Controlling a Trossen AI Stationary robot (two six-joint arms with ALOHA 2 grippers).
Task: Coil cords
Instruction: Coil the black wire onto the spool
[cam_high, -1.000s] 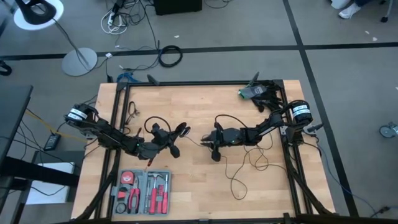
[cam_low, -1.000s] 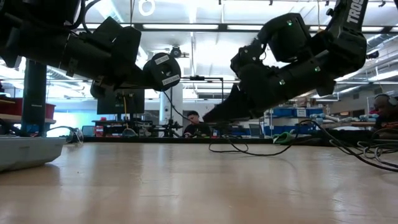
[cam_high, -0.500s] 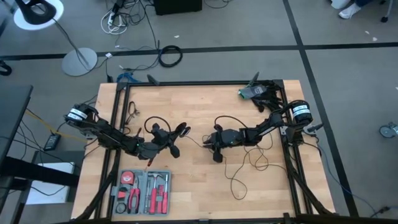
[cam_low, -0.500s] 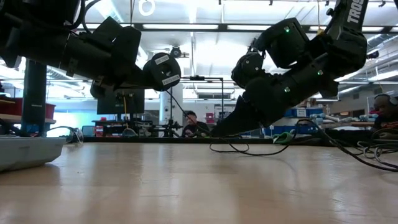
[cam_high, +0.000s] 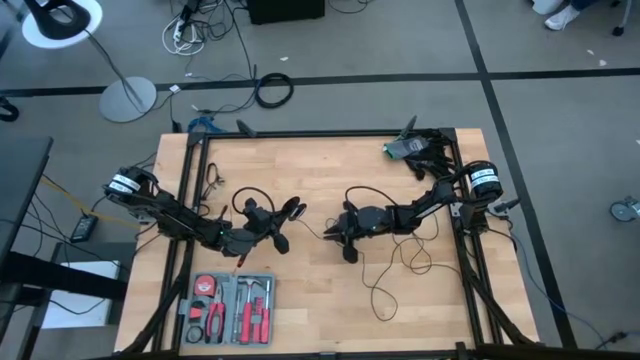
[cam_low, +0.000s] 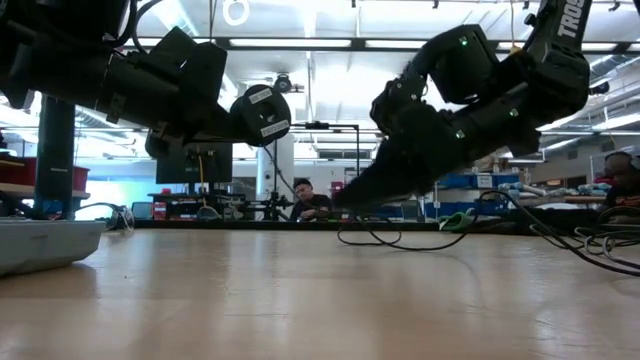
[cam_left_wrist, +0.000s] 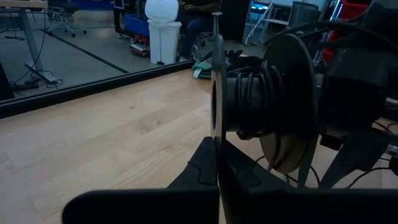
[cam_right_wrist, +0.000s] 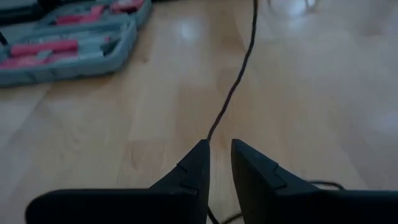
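We see our right claw (cam_high: 328, 231) has crept leftward toward the puck (cam_low: 261, 114), fingers nearly closed on the cord (cam_right_wrist: 233, 93). Our left claw (cam_high: 283, 213) stays clamped shut on the puck above mid-tabletop.

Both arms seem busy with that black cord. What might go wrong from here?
The right gripper has the thin cord only loosely between its fingertips, so it might slip free. The left gripper holds the spool in the air; a hard pull could tilt it. Loose loops on the table may tangle.
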